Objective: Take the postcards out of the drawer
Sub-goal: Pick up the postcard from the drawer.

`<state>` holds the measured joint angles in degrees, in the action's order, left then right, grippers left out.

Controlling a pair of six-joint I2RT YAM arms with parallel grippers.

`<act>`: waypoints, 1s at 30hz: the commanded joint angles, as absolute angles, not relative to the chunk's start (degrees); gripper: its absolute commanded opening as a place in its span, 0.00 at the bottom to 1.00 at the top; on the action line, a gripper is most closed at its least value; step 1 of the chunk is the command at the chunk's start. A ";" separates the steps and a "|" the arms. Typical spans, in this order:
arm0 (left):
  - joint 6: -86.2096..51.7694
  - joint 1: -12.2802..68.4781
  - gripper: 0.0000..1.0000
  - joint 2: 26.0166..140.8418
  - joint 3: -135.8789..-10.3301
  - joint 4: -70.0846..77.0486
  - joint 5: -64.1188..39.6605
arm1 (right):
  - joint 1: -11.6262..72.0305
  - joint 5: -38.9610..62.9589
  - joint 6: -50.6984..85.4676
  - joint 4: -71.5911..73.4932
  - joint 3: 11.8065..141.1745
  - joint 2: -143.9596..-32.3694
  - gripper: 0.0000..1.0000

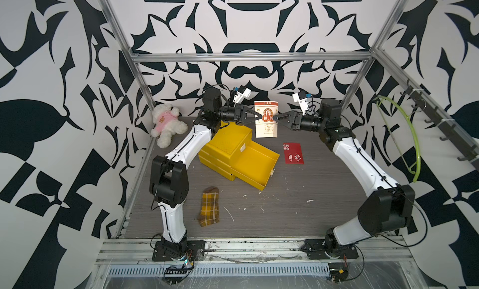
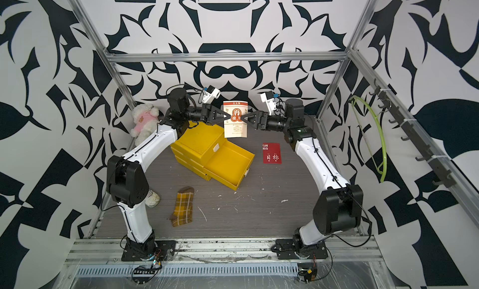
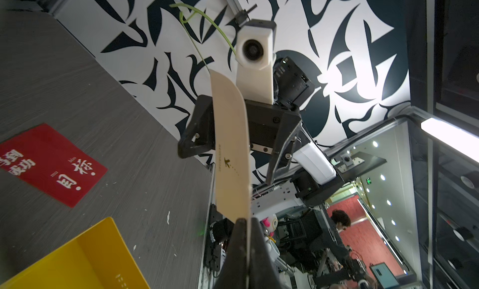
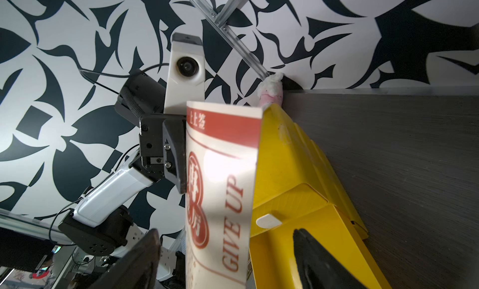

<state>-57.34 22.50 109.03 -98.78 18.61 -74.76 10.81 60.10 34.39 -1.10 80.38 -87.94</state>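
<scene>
- I have the cream card (image 1: 266, 129) up in the air, upright, well clear of the open drawer (image 1: 255, 163), with its printed face toward the top cameras
- My left end effector (image 1: 259, 116) is clamped on one side edge; the left wrist view shows the card edge-on, pinched at the very tips
- My right end effector (image 1: 275, 117) has its jaws spread apart, one on each face of the opposite edge, and as far as I can tell it touches neither
- The red card (image 1: 293, 153) lies flat on the tabletop (image 1: 285, 212), near the drawer but apart from it; the drawer floor looks bare to me
- The cream card is thin, light paperboard, glossy enough to throw glare in the right wrist view; it bows in a gentle curve, so I judge it springy rather than stiff
- A light pinch on the edge margin should do; a harder squeeze could crease it, and the smooth face could slip or swing in a one-sided hold
- Drawer: hard yellow plastic, boxy, with a white tab pull; tabletop: grey, wood-grained, matt
</scene>
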 commanded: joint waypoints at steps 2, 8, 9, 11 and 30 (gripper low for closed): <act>-55.33 22.50 0.00 106.41 -100.11 19.03 -77.73 | 12.12 62.12 33.40 2.11 81.25 -87.80 0.75; -39.98 22.49 0.00 106.00 -104.04 -1.54 -71.80 | 12.13 59.43 31.92 -1.66 81.82 -86.86 0.28; -34.41 22.54 0.00 106.05 -105.82 -8.83 -69.18 | 12.13 58.54 31.82 -2.24 81.80 -86.62 0.22; -28.06 23.01 0.00 106.17 -107.99 -17.24 -65.34 | 12.38 56.82 31.73 -3.17 81.82 -86.32 0.18; -21.37 24.78 0.47 103.86 -109.69 -25.29 -52.22 | 11.85 46.67 24.10 -18.00 83.76 -86.14 0.00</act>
<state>-23.92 25.63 107.31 -108.38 -23.09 -55.11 13.67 48.77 26.70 -14.26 81.80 -87.35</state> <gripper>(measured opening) 0.453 0.047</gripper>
